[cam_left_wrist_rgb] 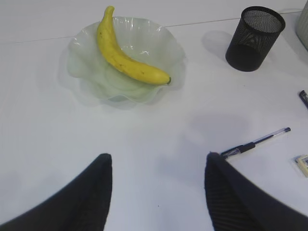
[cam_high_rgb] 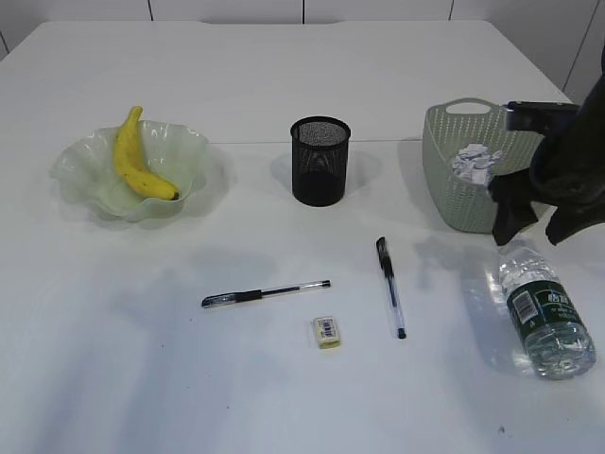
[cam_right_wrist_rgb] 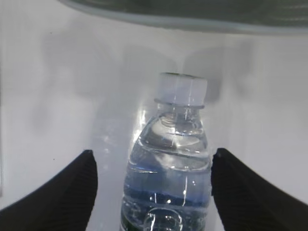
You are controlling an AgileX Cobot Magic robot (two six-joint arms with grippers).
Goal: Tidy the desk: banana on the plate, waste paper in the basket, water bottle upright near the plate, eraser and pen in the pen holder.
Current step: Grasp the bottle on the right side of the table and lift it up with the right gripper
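Observation:
The banana (cam_high_rgb: 140, 161) lies on the pale green plate (cam_high_rgb: 80, 156) at the left; the left wrist view shows the same banana (cam_left_wrist_rgb: 126, 53) and plate (cam_left_wrist_rgb: 82, 48). Crumpled waste paper (cam_high_rgb: 475, 159) sits in the green basket (cam_high_rgb: 454, 194). The water bottle (cam_high_rgb: 544, 307) lies on its side at the right. My right gripper (cam_right_wrist_rgb: 154, 153) is open, hovering above the water bottle (cam_right_wrist_rgb: 168, 163), not yet around it. The right gripper (cam_high_rgb: 534, 225) hangs over the bottle's neck end. My left gripper (cam_left_wrist_rgb: 158, 156) is open and empty over bare table. Two pens (cam_high_rgb: 267, 293) (cam_high_rgb: 390, 287) and the eraser (cam_high_rgb: 327, 331) lie in front of the black mesh pen holder (cam_high_rgb: 320, 161).
The basket rim (cam_right_wrist_rgb: 192, 14) runs just beyond the bottle cap (cam_right_wrist_rgb: 182, 89). From the left wrist, the pen holder (cam_left_wrist_rgb: 255, 38) stands at the far right, with a pen (cam_left_wrist_rgb: 255, 143) and the eraser (cam_left_wrist_rgb: 303, 163) near the right finger.

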